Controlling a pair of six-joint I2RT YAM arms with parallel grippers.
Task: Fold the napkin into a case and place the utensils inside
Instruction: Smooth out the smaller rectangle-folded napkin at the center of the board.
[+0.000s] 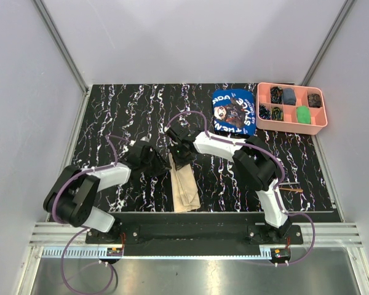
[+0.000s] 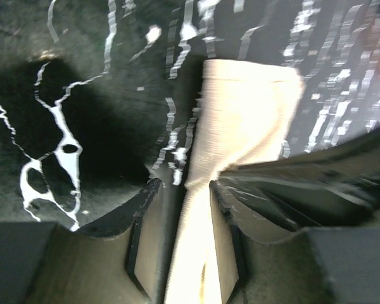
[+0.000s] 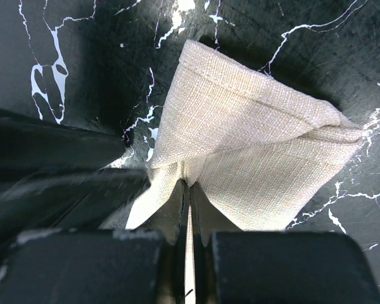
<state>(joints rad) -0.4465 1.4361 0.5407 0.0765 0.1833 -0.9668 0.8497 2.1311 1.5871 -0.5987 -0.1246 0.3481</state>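
Two arms reach inward over a black marble-patterned bench (image 1: 123,110) veined in white and purple. Pale grey walls (image 1: 190,37) with slim metal corner posts shut the bench in on three sides. A ribbed metal rail (image 1: 190,243) runs along the near edge, where the arm bases are bolted. In the far right corner sits a pink compartment tray (image 1: 292,126) with small dark, blue and green things in its cells. Just to its left lies a blue printed cloth (image 1: 234,112). Near the right arm's base lies a thin brown stick (image 1: 292,190); what it is cannot be told.

Folded into a narrow layered oblong, the beige napkin (image 1: 186,187) lies at mid-bench close to the near edge, its long side running away from the arms. Both arms meet at its far end.

Seen from its wrist camera, the left claw (image 2: 183,183) stands partly apart and straddles a strip of the napkin. The cloth runs between its fingers (image 2: 145,247) and widens beyond their tips. That view is blurred and a dark sliver shows beside the cloth, so whether it is pinched cannot be told.

The right claw (image 3: 189,183) has its jaws pressed together on a fold of the napkin, and the cloth lies nearly flat on the bench, only puckered at the fingertips.
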